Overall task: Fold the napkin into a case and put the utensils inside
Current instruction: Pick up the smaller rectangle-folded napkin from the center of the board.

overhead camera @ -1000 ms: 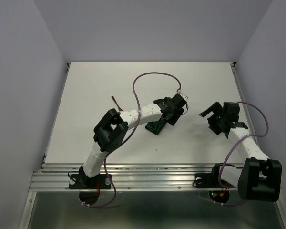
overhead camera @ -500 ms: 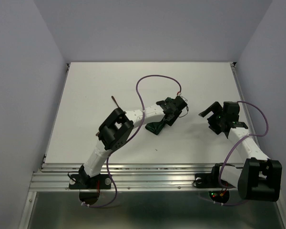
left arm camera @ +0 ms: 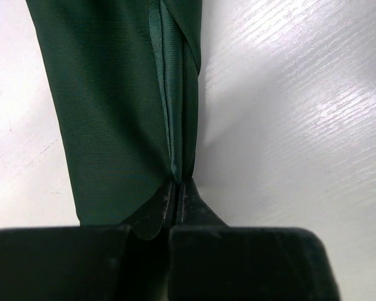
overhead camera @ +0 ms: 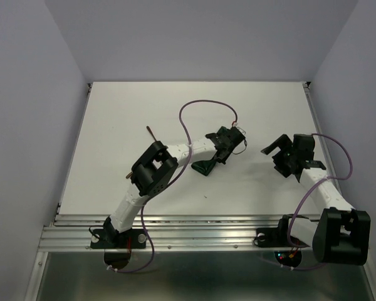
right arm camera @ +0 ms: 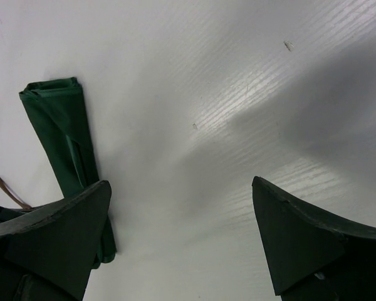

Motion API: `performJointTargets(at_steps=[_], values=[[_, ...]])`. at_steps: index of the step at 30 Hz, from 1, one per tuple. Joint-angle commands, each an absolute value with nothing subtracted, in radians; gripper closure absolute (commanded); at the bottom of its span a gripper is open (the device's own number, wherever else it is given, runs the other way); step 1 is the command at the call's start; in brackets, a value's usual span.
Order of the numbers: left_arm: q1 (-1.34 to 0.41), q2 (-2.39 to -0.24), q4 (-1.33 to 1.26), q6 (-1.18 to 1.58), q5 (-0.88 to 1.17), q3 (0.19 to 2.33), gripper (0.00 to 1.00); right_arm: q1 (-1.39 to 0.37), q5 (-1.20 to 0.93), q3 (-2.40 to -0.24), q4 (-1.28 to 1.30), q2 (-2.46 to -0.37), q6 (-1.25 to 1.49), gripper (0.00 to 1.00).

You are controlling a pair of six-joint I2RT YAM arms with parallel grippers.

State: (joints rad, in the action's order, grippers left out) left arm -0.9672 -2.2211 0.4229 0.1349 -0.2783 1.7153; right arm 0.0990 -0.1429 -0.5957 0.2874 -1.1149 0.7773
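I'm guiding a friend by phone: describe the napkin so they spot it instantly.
On the white table, look near the middle, at the left gripper. The napkin is a narrow folded strip of dark green cloth, the only green thing there.

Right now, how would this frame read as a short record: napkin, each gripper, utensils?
napkin: folded into a narrow strip, lying on the table
left gripper: shut on the napkin's folded edge
right gripper: open, empty, over bare table
utensils: two thin wooden utensils lie apart from the napkin, not inside; spoon or fork unclear
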Motion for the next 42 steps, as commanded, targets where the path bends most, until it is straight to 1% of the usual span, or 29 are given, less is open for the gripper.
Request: performJointTargets(at_steps=[1,5,8,9,13,19,24,26,29,36,42], values=[[-0.948,-2.232,0.437,0.135,-0.232,1.697,1.0,0.109,-0.149,-0.591,0.291,-1.092,0.767,0.01],[-0.939,-2.212,0.454,0.12,-0.167,1.721,1.0,0.109,-0.146,-0.592,0.291,-1.092,0.765,0.01],[-0.936,-2.172,0.46,0.112,-0.023,1.744,1.0,0.109,-0.143,-0.591,0.29,-1.094,0.765,0.01],[-0.934,-2.152,0.462,0.109,0.059,1.756,1.0,0.109,-0.143,-0.591,0.29,-1.095,0.764,0.01],[-0.931,-2.12,0.474,0.107,0.193,1.779,1.0,0.109,-0.143,-0.588,0.281,-1.098,0.769,0.01],[-0.925,-2.131,0.451,0.127,0.362,1.77,1.0,0.109,-0.14,-0.589,0.278,-1.086,0.772,0.01],[-0.917,-2.137,0.43,0.143,0.541,1.786,1.0,0.109,-0.14,-0.597,0.282,-1.057,0.769,0.01],[-0.911,-2.141,0.426,0.153,0.58,1.801,1.0,0.109,-0.155,-0.613,0.299,-1.049,0.772,0.01],[-0.899,-2.149,0.411,0.175,0.702,1.807,1.0,0.109,-0.149,-0.661,0.324,-1.035,0.776,0.01],[-0.862,-2.138,0.264,0.262,0.938,1.744,1.0,0.109,-0.101,-0.718,0.37,-1.002,0.77,0.0],[-0.805,-2.18,0.1,0.333,1.081,1.669,1.0,0.109,-0.092,-0.732,0.376,-0.991,0.773,0.0]])
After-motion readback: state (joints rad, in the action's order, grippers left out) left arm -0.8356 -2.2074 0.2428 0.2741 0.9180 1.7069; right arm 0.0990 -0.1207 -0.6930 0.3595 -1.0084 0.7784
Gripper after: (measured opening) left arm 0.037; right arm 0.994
